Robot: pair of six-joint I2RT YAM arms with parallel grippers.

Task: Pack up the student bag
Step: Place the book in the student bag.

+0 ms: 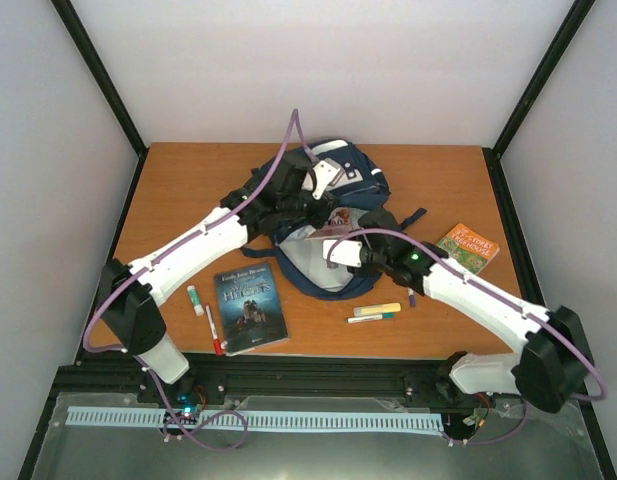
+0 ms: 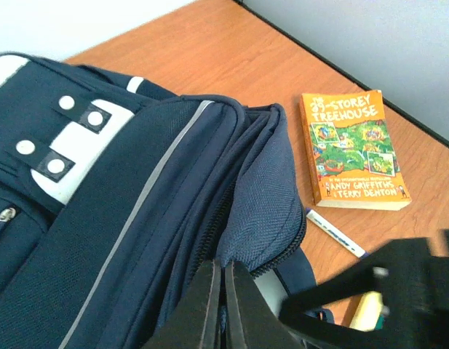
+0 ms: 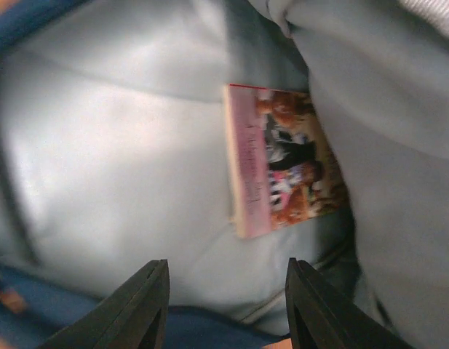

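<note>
The student bag [image 1: 338, 170], navy with white patches, lies at the back middle of the table with its mouth facing the arms. My left gripper [image 2: 224, 309] is shut on a fold of the bag's [image 2: 122, 218] fabric at the edge of the opening. Pointing into the opening, my right gripper [image 3: 228, 298] is open with nothing between its fingers. Ahead of it, a book with a pink spine [image 3: 282, 163] lies inside on the pale lining [image 3: 122, 160]. In the top view the right gripper [image 1: 328, 252] sits at the bag's mouth and the left gripper [image 1: 310, 208] at its upper edge.
A dark-covered book [image 1: 250, 307] lies front left, with a white marker [image 1: 195, 299] and a red pen [image 1: 213, 330] beside it. An orange book [image 1: 468, 248] lies to the right. A yellow highlighter [image 1: 376, 309], a green pen [image 1: 371, 317] and a blue-capped marker [image 2: 335, 233] lie near the right arm.
</note>
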